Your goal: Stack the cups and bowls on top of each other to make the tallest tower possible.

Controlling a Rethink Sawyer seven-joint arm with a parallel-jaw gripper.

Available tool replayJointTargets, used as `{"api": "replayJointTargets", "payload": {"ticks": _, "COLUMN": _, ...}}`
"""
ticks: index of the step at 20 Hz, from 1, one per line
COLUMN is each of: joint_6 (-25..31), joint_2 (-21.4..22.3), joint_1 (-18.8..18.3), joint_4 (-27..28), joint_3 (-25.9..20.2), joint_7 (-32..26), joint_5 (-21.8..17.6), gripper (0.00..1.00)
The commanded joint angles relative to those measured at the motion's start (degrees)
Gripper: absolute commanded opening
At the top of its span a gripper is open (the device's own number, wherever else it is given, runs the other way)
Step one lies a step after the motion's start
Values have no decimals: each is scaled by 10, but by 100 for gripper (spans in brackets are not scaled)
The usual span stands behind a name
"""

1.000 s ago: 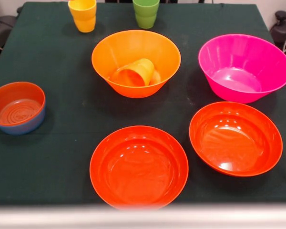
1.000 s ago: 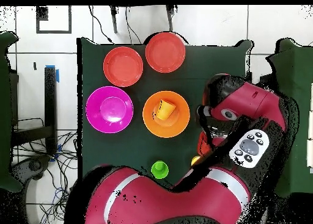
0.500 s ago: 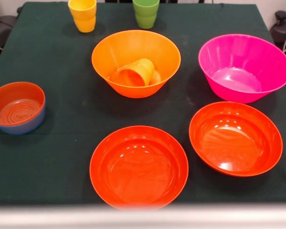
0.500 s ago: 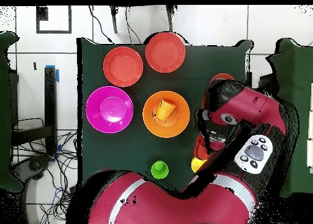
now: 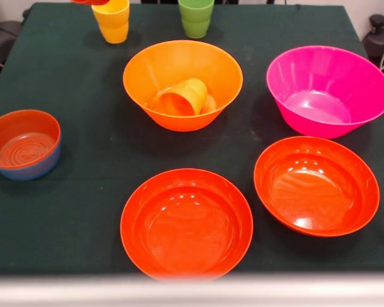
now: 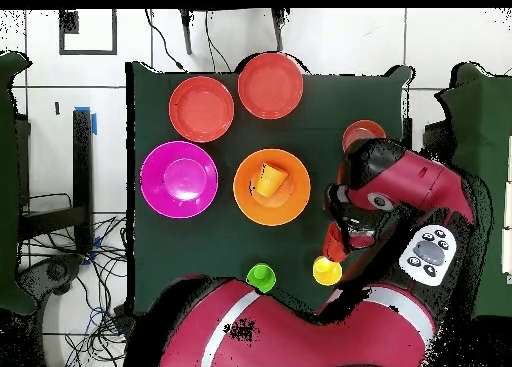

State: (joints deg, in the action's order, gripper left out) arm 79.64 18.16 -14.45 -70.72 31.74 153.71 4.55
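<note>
Cups: a yellow cup (image 5: 112, 20) stands upright at the table's far edge in the front view, seemingly two nested; a green cup (image 5: 196, 17) stands to its right, well apart. An orange cup (image 5: 179, 98) lies on its side inside the orange bowl (image 5: 182, 83), mouth toward the camera.

A red-orange cup (image 6: 333, 245) hangs in the gripper (image 6: 337, 241) just beside and above the yellow cup (image 6: 326, 271); in the front view only its red rim (image 5: 91, 2) shows at the top edge, over the yellow cup. The gripper's hold appears closed on this cup, though the fingers themselves are hidden under the arm (image 6: 400, 198).

Bowls: pink bowl (image 5: 327, 89) to the right of the orange bowl; two wide red bowls, one near centre (image 5: 186, 223), one at the right (image 5: 316, 185), both empty. A small red bowl sits nested in a blue bowl (image 5: 24, 144) at the left edge, partly under the arm in the overhead view.

All rest on the dark green table (image 5: 70, 192).
</note>
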Motion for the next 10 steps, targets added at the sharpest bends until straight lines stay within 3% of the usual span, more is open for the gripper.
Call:
{"api": "replayJointTargets", "payload": {"ticks": 1, "joint_6": -56, "joint_2": -6, "joint_1": -9, "joint_4": -40, "joint_3": -94, "joint_7": -113, "joint_5": -47, "gripper": 0}}
{"api": "replayJointTargets", "payload": {"ticks": 10, "joint_6": -53, "joint_2": 3, "joint_1": -13, "joint_4": -47, "joint_3": -105, "joint_7": -106, "joint_5": -60, "gripper": 0}}
